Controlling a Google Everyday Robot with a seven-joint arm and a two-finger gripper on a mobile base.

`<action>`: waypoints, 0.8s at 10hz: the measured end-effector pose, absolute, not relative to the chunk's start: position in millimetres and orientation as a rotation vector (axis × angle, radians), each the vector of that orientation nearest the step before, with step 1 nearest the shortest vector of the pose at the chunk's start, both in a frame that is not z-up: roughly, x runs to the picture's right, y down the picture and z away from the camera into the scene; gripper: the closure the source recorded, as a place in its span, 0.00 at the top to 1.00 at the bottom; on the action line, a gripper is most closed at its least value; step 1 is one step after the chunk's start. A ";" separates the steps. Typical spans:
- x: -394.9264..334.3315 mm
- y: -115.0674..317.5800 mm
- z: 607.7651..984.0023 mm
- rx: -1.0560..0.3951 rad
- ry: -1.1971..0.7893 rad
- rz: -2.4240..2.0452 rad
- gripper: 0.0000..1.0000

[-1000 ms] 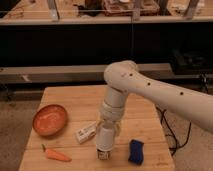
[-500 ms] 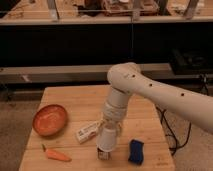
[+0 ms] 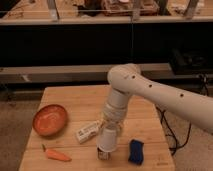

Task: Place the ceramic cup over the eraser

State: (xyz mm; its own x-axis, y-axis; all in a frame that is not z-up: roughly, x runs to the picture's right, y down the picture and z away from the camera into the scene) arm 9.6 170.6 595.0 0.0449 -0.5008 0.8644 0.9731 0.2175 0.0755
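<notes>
Seemingly the ceramic cup (image 3: 107,141) hangs under the tool (image 3: 111,130), just above the eraser (image 3: 103,155); grip cannot be told.

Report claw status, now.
Claw: shut. It is down at the cup, which sits just above the eraser.
</notes>
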 end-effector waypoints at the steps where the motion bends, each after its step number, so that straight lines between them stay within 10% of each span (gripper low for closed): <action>1: 7.4 169.8 594.2 -0.649 -0.926 -1.259 0.02; 8: 0.4 168.1 588.3 -0.673 -0.922 -1.254 0.00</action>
